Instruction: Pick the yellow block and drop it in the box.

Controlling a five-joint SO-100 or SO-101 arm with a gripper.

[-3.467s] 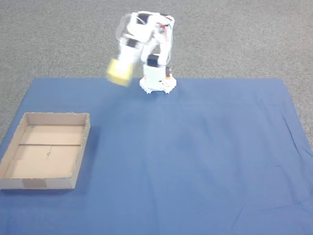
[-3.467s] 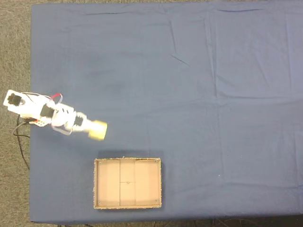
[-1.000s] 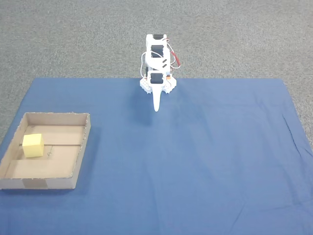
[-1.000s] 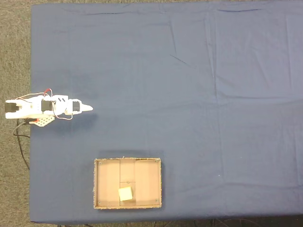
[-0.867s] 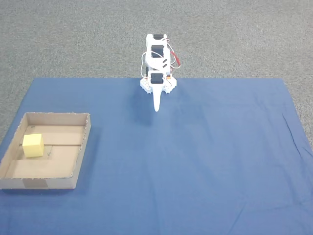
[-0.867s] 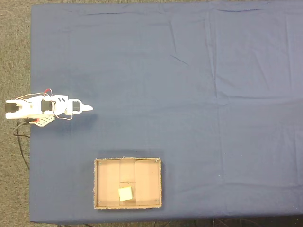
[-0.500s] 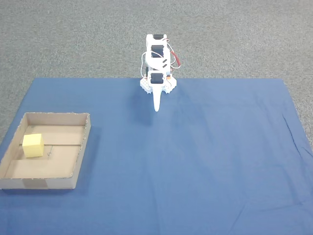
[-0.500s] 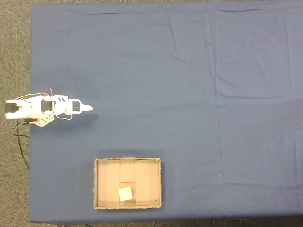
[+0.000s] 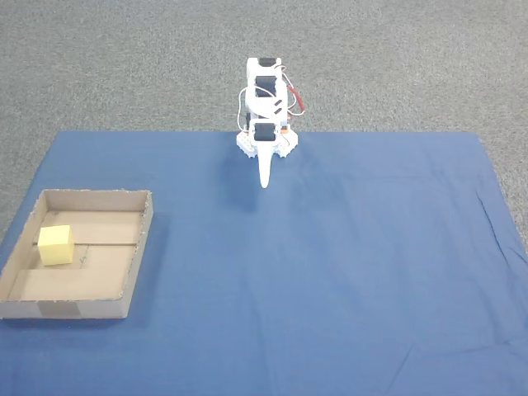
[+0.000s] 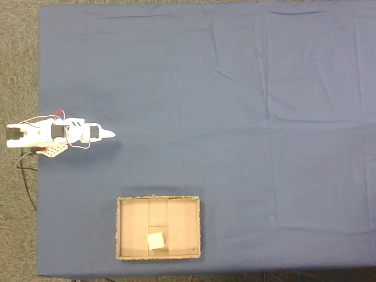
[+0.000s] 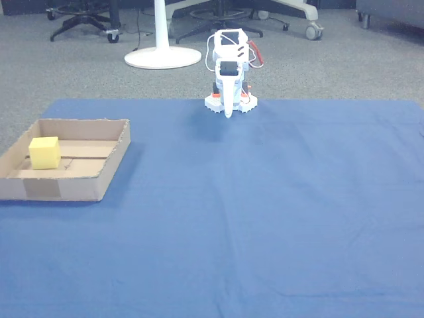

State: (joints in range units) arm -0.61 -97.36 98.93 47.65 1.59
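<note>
Pale-yellow, the yellow block (image 9: 55, 245) lay inside the box (image 9: 136, 252), well apart from the fingers. The gripper (image 9: 265, 182) was pressed together, empty. No writing could be read.

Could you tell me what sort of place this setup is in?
Probably an office or lab floor: grey carpet surrounds a blue cloth, and wheeled chair bases and a white round stand base sit behind the small white arm.

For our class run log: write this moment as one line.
small pale-yellow cube: inside shallow brown cardboard tray | white gripper: shut, empty, near arm base | blue cloth
</note>
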